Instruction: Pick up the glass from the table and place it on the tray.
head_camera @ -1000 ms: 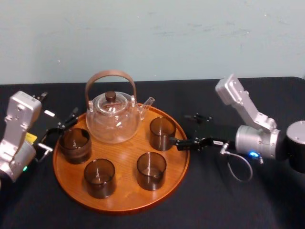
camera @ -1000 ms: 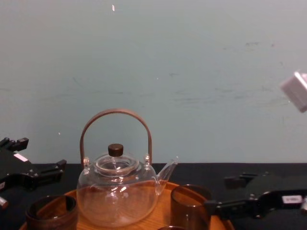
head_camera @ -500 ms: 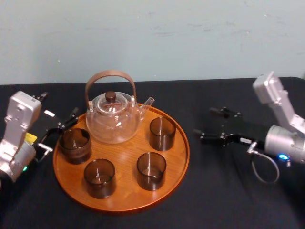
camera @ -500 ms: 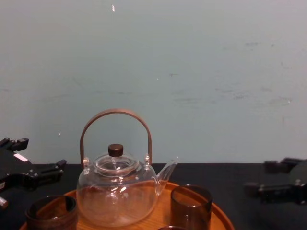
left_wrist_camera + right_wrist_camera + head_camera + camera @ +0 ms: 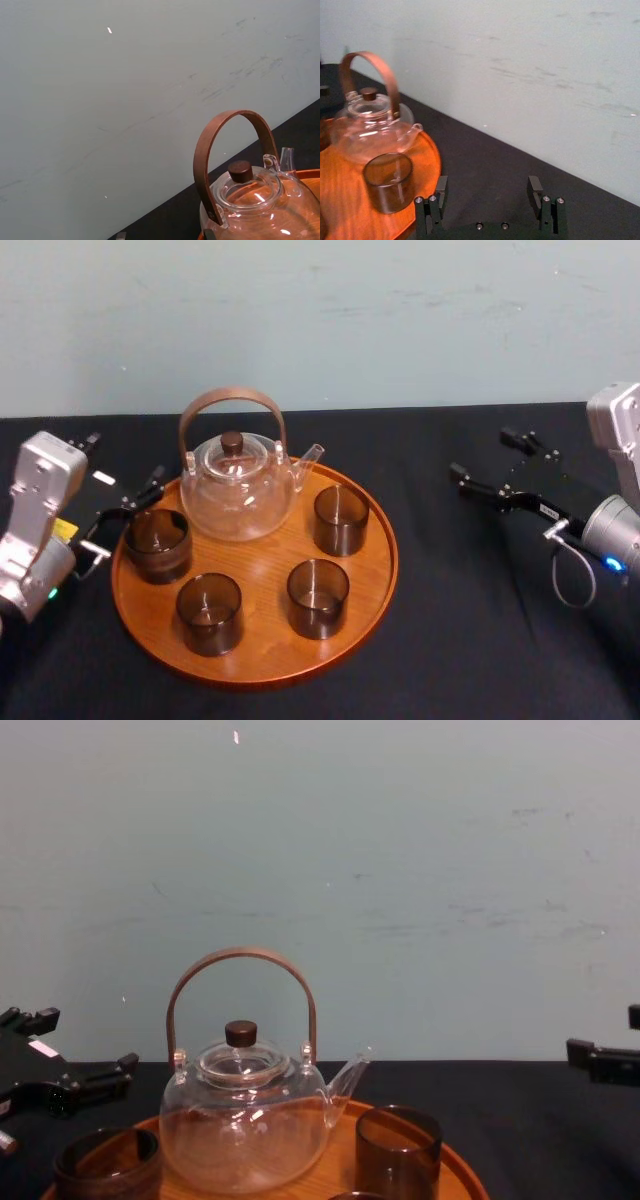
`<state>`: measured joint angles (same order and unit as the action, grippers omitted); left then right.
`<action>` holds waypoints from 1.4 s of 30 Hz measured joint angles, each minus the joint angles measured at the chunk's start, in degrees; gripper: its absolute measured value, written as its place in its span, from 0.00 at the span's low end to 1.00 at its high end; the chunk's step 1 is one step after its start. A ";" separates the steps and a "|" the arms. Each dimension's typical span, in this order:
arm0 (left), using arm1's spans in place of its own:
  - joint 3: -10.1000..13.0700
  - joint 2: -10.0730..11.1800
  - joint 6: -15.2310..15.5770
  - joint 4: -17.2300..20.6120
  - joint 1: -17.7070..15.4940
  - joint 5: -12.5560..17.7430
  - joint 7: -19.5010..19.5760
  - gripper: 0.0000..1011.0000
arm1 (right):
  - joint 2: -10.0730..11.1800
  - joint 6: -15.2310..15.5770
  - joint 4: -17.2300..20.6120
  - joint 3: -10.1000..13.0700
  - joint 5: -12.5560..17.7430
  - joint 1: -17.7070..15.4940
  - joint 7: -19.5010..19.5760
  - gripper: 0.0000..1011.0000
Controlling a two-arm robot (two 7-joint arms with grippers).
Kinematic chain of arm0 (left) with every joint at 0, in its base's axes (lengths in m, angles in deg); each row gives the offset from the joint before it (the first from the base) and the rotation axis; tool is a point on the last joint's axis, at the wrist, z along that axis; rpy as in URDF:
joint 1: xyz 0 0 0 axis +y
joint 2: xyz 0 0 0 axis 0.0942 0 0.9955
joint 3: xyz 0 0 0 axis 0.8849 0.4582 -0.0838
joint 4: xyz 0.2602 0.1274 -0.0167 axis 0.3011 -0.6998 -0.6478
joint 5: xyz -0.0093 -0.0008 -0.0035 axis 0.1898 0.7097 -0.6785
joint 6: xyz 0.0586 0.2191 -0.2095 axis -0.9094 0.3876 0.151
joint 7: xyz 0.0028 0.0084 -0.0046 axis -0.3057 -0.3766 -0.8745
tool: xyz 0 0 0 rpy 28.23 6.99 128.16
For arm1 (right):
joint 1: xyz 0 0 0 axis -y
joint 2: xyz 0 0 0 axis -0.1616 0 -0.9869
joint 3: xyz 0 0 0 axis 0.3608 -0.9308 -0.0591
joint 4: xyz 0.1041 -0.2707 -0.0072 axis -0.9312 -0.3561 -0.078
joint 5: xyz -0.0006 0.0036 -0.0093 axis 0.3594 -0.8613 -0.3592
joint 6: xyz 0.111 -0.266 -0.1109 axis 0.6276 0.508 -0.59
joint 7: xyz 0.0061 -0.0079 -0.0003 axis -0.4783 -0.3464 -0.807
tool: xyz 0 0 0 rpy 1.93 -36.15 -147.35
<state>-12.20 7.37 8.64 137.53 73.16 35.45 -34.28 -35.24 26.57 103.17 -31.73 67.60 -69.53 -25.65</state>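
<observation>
Jaws are spread and empty on the right gripper (image 5: 484,454), middle right, and the left gripper (image 5: 128,510), middle left; four glasses (image 5: 341,519) stand on the tray (image 5: 262,635), so the task seems finished.

I see a plain black table (image 5: 450,640) under an orange-brown, wood-grained tray (image 5: 262,635). The teapot (image 5: 240,500) is clear glass with a brown handle and dark knob. The glasses at the tray's 2 o'clock (image 5: 341,519), 5 o'clock (image 5: 318,597), 7 o'clock (image 5: 209,612) and 9 o'clock (image 5: 157,544) are smoky brown.

Four brown glasses (image 5: 341,519) upright on orange tray (image 5: 262,645)
</observation>
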 joint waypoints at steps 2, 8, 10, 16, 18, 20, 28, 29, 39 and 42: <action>0.00 0.00 0.00 0.00 0.00 0.00 0.00 0.99 | -0.98 -0.78 0.00 0.52 -0.93 -0.63 1.84 0.99; 0.00 0.00 0.00 0.00 0.00 0.00 0.00 0.99 | -2.89 -1.28 -0.34 1.21 -2.19 -1.57 3.97 0.99; 0.00 0.00 0.00 0.00 0.00 0.00 0.00 0.99 | -3.50 -1.27 -0.55 1.40 -2.54 -1.77 4.37 0.99; 0.00 0.00 0.00 0.00 0.00 0.00 0.00 0.99 | -4.39 -0.75 -0.92 1.78 -3.41 -2.05 4.84 0.99; 0.00 0.00 0.00 0.00 0.00 0.00 0.00 0.99 | -4.38 -0.75 -0.92 1.79 -3.41 -2.05 4.84 0.99; 0.00 0.00 0.00 0.00 0.00 0.00 0.00 0.99 | -4.36 -0.75 -0.92 1.78 -3.40 -2.04 4.84 0.99; 0.00 0.00 0.00 0.00 0.00 0.00 0.00 0.99 | -4.28 -0.75 -0.92 1.73 -3.35 -2.02 4.83 0.99; 0.00 0.00 0.00 0.00 0.00 0.00 0.00 0.99 | -4.27 -0.76 -0.92 1.73 -3.34 -2.01 4.83 0.99; 0.00 0.00 0.00 0.00 0.00 0.00 0.00 0.99 | -4.22 -0.79 -0.87 1.66 -3.26 -1.96 4.80 0.99; 0.00 0.00 0.00 0.00 0.00 0.00 0.00 0.99 | -4.21 -0.79 -0.86 1.65 -3.25 -1.95 4.79 0.99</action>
<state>-12.20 7.37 8.64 137.53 73.16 35.45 -34.28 -39.45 25.77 102.32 -30.08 64.35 -71.48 -20.85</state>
